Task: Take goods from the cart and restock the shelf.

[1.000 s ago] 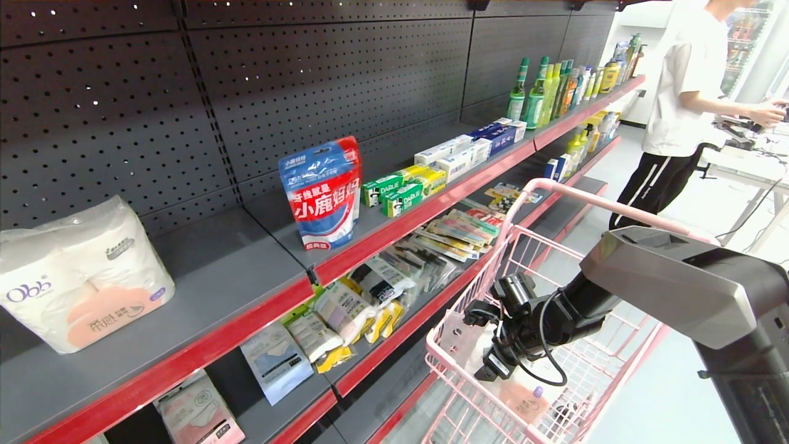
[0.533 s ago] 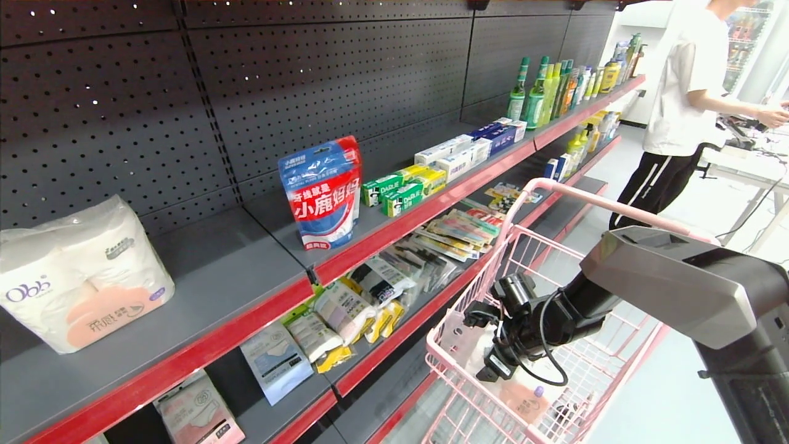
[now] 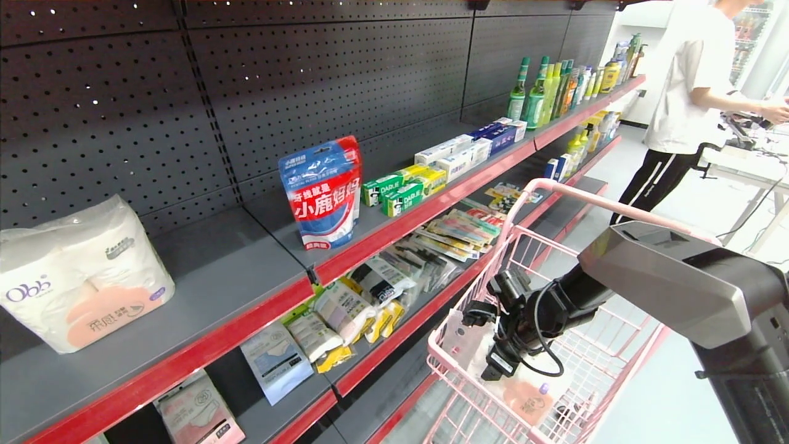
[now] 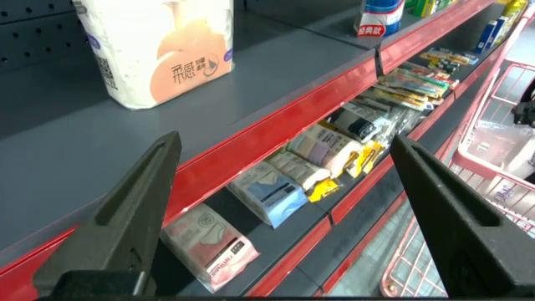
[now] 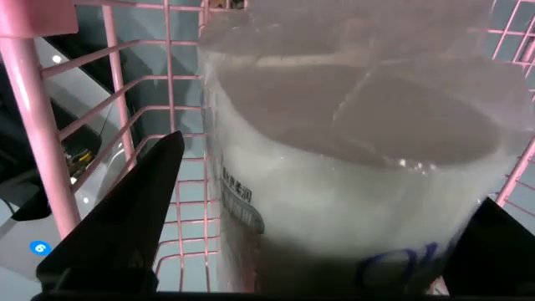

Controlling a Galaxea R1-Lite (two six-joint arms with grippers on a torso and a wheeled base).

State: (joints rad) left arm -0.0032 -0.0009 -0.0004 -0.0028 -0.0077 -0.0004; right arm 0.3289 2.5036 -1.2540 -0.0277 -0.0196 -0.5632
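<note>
Right arm moved only slightly since 1 s ago, wrist a touch lower and nearer the shelf side of the cart (image 3: 529, 187). Right gripper (image 5: 326, 167) is down inside the cart basket, arm reaching forward and down over the near rim. Its fingers (image 5: 125, 226) are spread wide with the tissue pack (image 5: 351, 192) between them; can't tell if the pads touch the wrap. The pack sits upright on the cart floor against the pink wire wall. Left gripper (image 4: 284, 140) hovers in front of the shelf (image 3: 246, 271), fingers wide apart, holding nothing. Second tissue pack (image 3: 80, 271) stands on the upper shelf board, well apart from both grippers.
</note>
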